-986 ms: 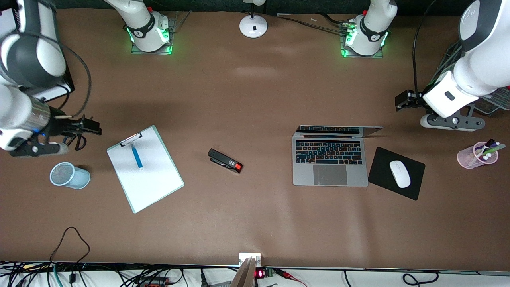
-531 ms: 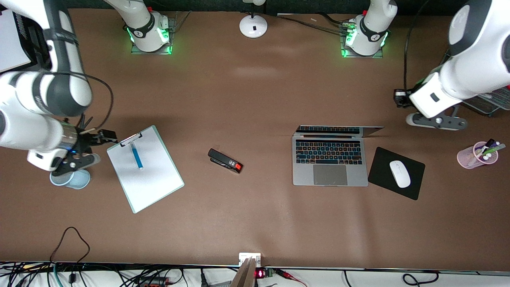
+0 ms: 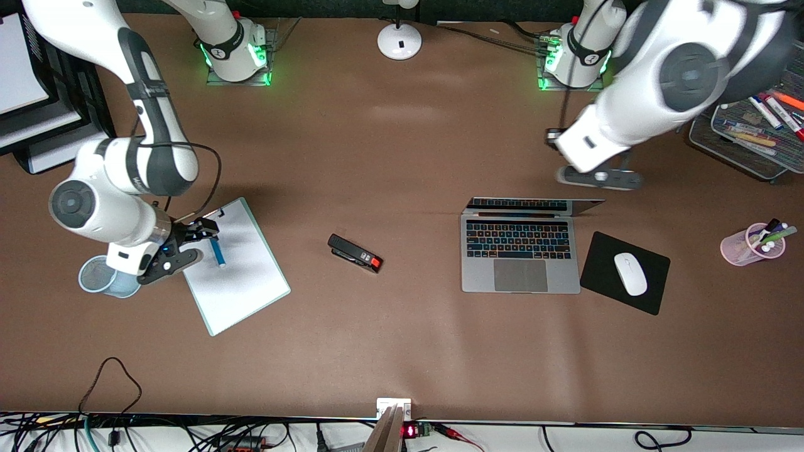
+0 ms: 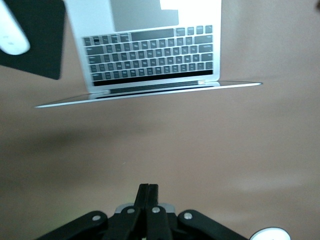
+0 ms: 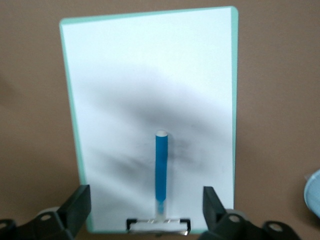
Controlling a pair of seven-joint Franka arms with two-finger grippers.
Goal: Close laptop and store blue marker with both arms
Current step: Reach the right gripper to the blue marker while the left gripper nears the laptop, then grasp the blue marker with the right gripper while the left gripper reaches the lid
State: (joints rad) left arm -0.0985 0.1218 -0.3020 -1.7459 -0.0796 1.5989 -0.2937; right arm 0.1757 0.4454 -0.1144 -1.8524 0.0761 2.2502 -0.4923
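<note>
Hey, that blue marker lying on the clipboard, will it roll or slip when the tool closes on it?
The blue marker looks round and smooth, so a nudge would probably roll it across the flat clipboard. It seems small and rigid, likely light. The right tool is open astride it, so a centred pinch should hold.

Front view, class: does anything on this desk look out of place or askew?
Mildly. The blue marker lies loose on the clipboard, not stored, and the clipboard sits askew to the table edge. The laptop stands open. Nothing looks spilled or damaged.
</note>
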